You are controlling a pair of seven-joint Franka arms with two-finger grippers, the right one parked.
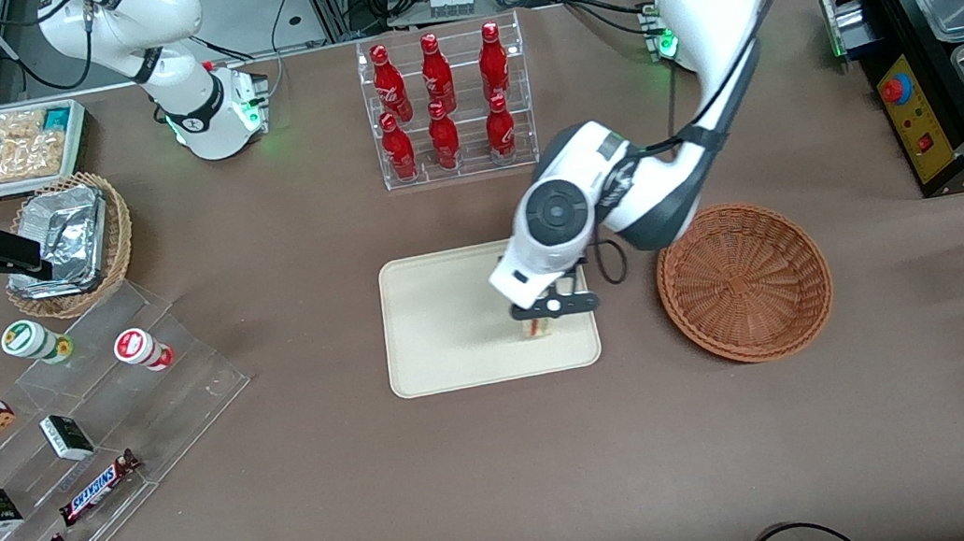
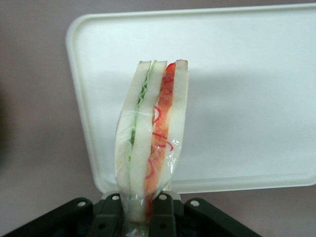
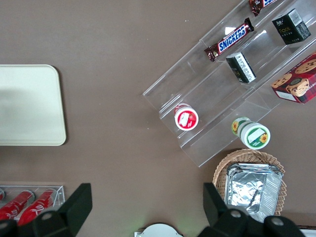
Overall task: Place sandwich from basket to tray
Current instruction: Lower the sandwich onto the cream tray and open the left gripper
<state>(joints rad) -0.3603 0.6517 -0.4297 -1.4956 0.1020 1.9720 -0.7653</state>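
Note:
My left gripper (image 1: 536,321) hangs over the cream tray (image 1: 441,314), near the tray's edge toward the basket, shut on the sandwich (image 1: 536,328). In the left wrist view the sandwich (image 2: 153,143) is a clear-wrapped wedge of pale bread with green and red filling, pinched at its lower end between the black fingers (image 2: 164,212) of the gripper (image 2: 138,217), with the tray (image 2: 247,98) below it. The reddish-brown wicker basket (image 1: 744,281) lies empty beside the tray, toward the working arm's end.
A clear rack of red bottles (image 1: 446,104) stands farther from the front camera than the tray. A tan basket of foil packets (image 1: 68,244), a white snack bin (image 1: 3,149) and a clear stepped stand (image 1: 72,441) lie toward the parked arm's end. A black warmer (image 1: 954,72) stands toward the working arm's end.

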